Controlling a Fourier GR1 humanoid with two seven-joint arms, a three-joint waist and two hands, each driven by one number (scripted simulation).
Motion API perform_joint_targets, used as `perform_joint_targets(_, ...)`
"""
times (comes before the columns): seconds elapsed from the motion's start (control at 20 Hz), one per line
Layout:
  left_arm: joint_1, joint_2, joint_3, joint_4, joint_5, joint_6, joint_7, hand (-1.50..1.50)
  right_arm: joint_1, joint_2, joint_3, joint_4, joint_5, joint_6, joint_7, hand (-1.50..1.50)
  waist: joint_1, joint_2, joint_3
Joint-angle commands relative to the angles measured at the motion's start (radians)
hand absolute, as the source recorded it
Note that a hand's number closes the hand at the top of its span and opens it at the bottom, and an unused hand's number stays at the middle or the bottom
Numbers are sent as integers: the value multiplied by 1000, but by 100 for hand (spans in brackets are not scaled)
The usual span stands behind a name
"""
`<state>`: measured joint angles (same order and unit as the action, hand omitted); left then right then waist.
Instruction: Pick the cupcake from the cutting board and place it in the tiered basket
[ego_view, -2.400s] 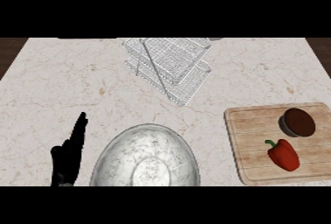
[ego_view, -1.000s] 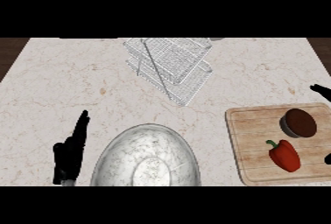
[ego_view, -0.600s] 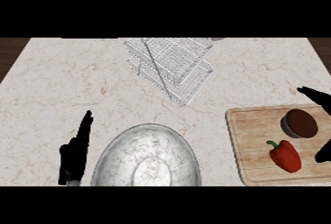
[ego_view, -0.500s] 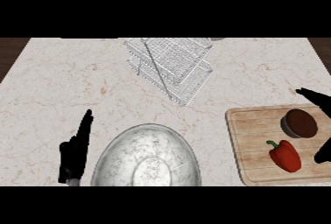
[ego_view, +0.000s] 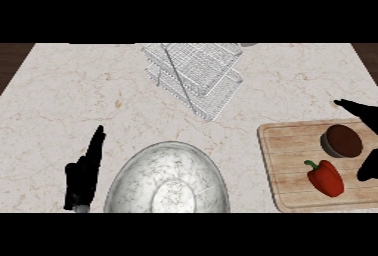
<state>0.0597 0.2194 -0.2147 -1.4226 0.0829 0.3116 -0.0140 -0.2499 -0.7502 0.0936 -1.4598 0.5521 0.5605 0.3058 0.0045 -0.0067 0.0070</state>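
Here, on the marble counter (ego_view: 66, 100): wooden cutting board (ego_view: 291, 165) at the right edge, toward the near corner; dark chocolate cupcake (ego_view: 344, 140) on the board's far right part, upright, uncovered; red bell pepper (ego_view: 325, 178) just nearer on the same board, stem end pointing to the far left, close to the cupcake but apart from it. Wire tiered basket (ego_view: 196, 71) at the middle of the far edge, well apart from the board, holding nothing visible. Large metal bowl (ego_view: 167, 181) at the near edge, between board and left hand. Right hand (ego_view: 368, 116) entering at the right edge, spread wide around the cupcake's right side; one finger stretched above it over the board's far right corner, another dark part below beside the pepper; nothing grasped, no clear contact with the cupcake. Left hand (ego_view: 83, 174) near the near-left part, fingers straight and pointing to the far edge, resting, holding nothing.
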Motion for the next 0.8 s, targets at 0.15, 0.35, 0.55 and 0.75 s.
perform_joint_targets(0.15, 48, -20, 11, 28, -17, -14, 1, 0, -14, 50, 2, 73, 79, 14, -29, -150, 1, 7, -7)
perform_joint_targets(0.35, -18, -33, 41, 75, -10, -27, 10, 0, 27, 3, -37, 99, 77, 45, -95, -150, -7, 7, -7)
perform_joint_targets(0.55, 46, -36, 20, 0, -42, -16, 44, 0, -9, 92, -25, 129, 112, 49, -32, -150, -1, 6, -7)
perform_joint_targets(0.75, 109, -7, 34, -21, -42, -52, 2, 0, 67, 91, -24, 155, 155, -29, -130, -150, -2, 5, -7)
